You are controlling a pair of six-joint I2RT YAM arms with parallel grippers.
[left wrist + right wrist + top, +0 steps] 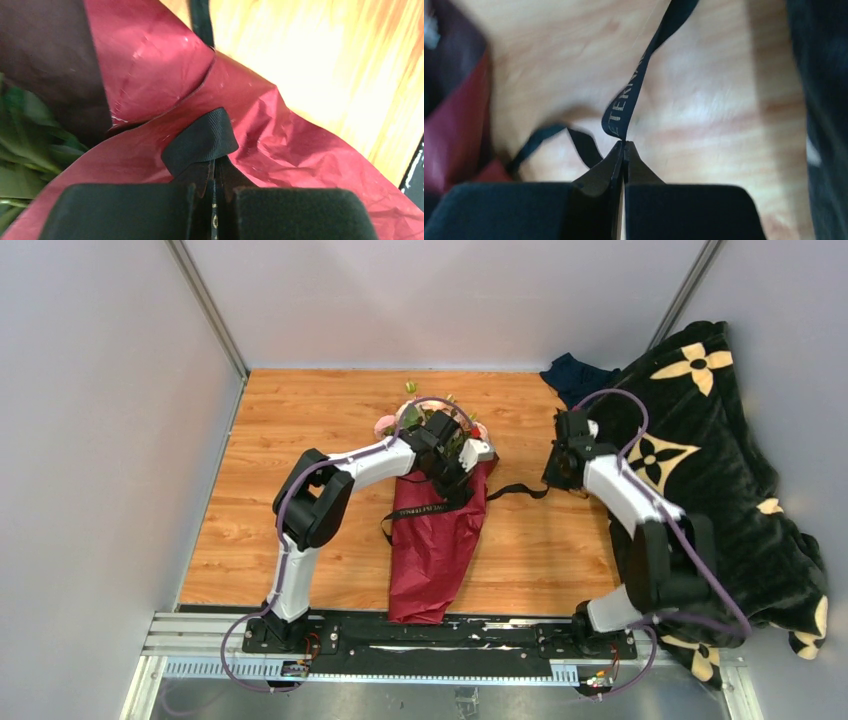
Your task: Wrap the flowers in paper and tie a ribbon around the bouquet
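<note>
Your left gripper point(215, 189) grips the ribbon point(200, 140) atop the bouquet point(435, 550); at three o'clock your right gripper point(623, 155) clamps its limp, likely slippery tail, best held flat.

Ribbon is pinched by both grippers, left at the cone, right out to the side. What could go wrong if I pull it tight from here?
1. The right gripper holds the ribbon only at its very tips, so a pull may slip it free.
2. The left gripper pinches a ribbon fold right against the paper; tugging could drag or tear the overlap open.
3. The ribbon is twisted near the right gripper, so it may tighten kinked.
</note>
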